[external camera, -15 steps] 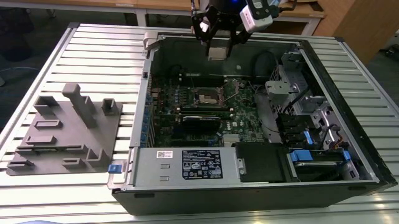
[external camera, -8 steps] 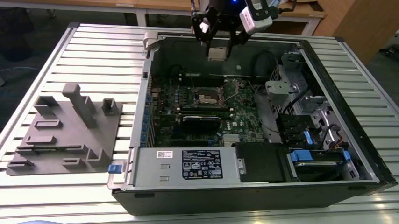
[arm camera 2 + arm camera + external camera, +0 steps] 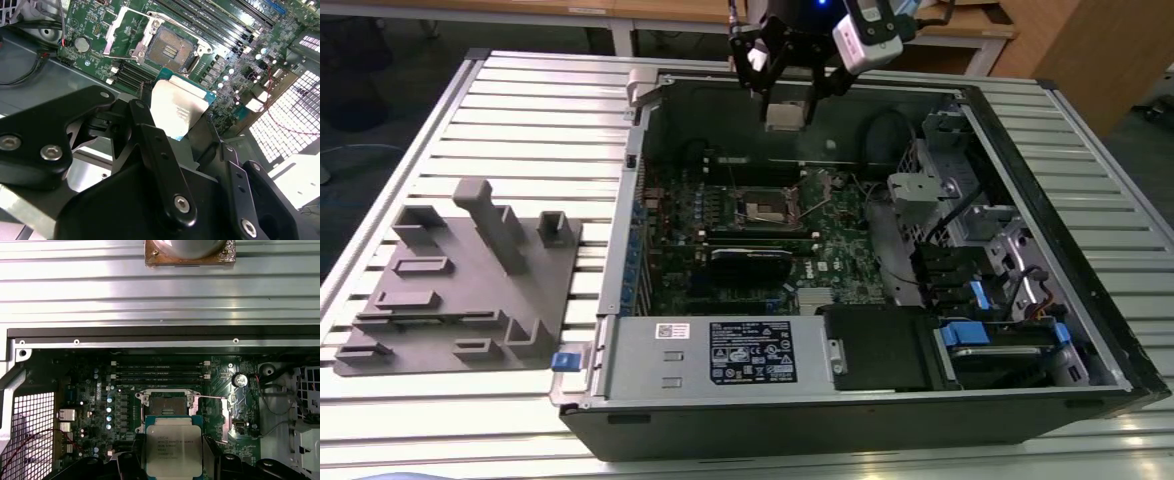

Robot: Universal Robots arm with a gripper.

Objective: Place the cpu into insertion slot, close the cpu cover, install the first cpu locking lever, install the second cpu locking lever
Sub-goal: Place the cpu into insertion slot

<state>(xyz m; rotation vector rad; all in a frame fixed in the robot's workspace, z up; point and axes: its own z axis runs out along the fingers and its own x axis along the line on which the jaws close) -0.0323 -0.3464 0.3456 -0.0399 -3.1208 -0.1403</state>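
The black two-fingered gripper (image 3: 785, 108) is closed narrowly on the small flat square cpu (image 3: 785, 118) with its pale silvery metal top, gripping it by opposite edges. It holds the chip high over the open black computer case (image 3: 624, 250), well apart from the square, shiny-rimmed insertion slot (image 3: 765, 208). Both wrist views show the slot's dark centre bare. The exterior view adds a grey moulded fixture block (image 3: 467, 280) on the slatted metal table (image 3: 520, 100).

Showing pale satin metal on the cpu (image 3: 173, 447), gleaming with shiny metal around the insertion slot (image 3: 166, 407), shining as ribbed bare metal across the table (image 3: 520, 110).
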